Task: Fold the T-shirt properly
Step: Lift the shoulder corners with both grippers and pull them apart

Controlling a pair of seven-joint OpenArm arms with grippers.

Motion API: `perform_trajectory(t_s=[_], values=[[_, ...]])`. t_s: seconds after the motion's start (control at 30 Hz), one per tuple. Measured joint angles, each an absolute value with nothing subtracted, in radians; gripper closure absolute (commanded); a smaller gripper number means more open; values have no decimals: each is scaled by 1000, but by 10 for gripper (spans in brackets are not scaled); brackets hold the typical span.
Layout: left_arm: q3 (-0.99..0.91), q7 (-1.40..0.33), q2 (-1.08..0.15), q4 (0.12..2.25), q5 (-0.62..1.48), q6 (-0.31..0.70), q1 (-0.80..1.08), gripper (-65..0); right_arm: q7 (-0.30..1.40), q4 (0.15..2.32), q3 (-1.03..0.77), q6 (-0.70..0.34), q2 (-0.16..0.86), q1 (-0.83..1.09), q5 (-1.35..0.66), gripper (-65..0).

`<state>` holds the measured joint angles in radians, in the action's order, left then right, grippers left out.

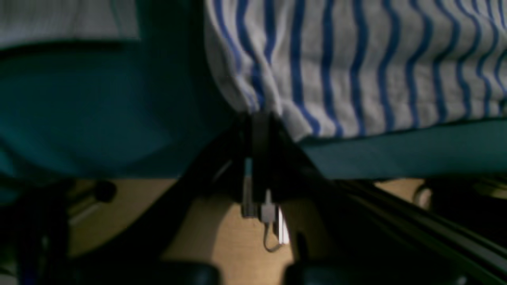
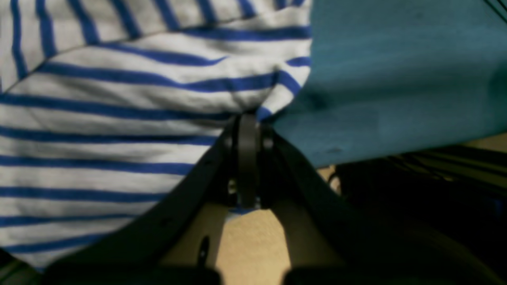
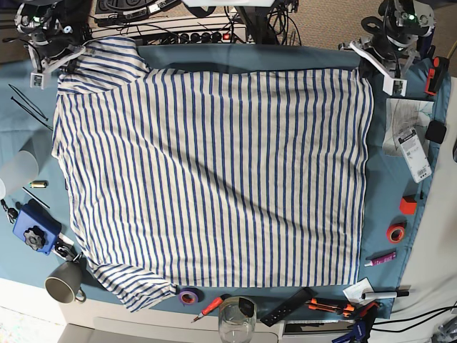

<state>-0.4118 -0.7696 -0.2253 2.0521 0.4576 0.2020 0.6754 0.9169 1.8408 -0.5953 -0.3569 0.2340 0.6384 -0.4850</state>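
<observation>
At opposite far corners — each gripper (image 1: 259, 118) (image 2: 248, 118) pinches the T-shirt (image 3: 214, 179).

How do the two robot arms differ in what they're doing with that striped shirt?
The right tool pinches the T-shirt at a sleeve corner, where fabric bunches; the left tool pinches a hem corner, where the cloth lies flatter. In the base view the right tool sits top left, the left tool top right. Both are shut on the shirt, at the far edge of the teal cloth.
</observation>
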Motion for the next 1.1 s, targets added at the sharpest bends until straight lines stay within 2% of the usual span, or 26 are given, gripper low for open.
perform_trajectory(t_s=[0.2,0.27,0.53,0.7,0.9,1.1], values=[[-412,-803,-225,2147,438,203,675,0,1072,1984,-574,-373,214,651,-498,0],[-412,-809,-225,2156,438,204,675,0,1085,2019,-576,-338,217,649,-496,0],[-412,-865,-225,2161,437,203,686,0,1100,2051,-582,-310,215,681,-498,0],[-425,-866,-225,2238,411,207,735,0,1095,2123,-694,-310,213,679,-515,0],[-527,-865,-225,2339,416,210,772,0,1096,2181,-855,-314,213,678,-590,0],[-612,-874,-225,2341,455,215,773,0,1151,2181,-919,-314,212,678,-640,0]])
